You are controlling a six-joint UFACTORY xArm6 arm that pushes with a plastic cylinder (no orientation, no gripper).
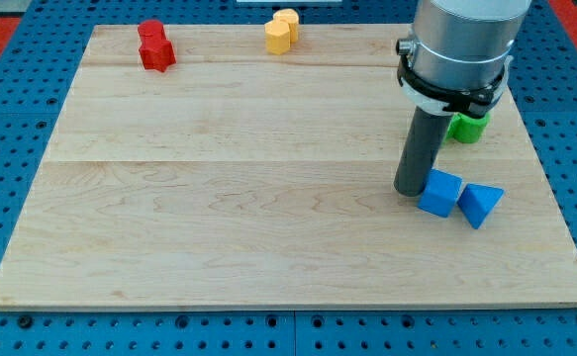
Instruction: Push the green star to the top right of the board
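The green star (469,127) lies at the view's right side of the wooden board (219,198), mostly hidden behind the arm's grey body, so its shape is hard to make out. My tip (410,190) rests on the board below and to the left of the green star. It stands right against the left side of a blue cube (440,193). A blue triangular block (481,205) lies just right of the cube.
A red block (154,45) sits near the board's top left. A yellow block (282,31) sits at the top edge near the middle. The board lies on a blue pegboard surface (11,89).
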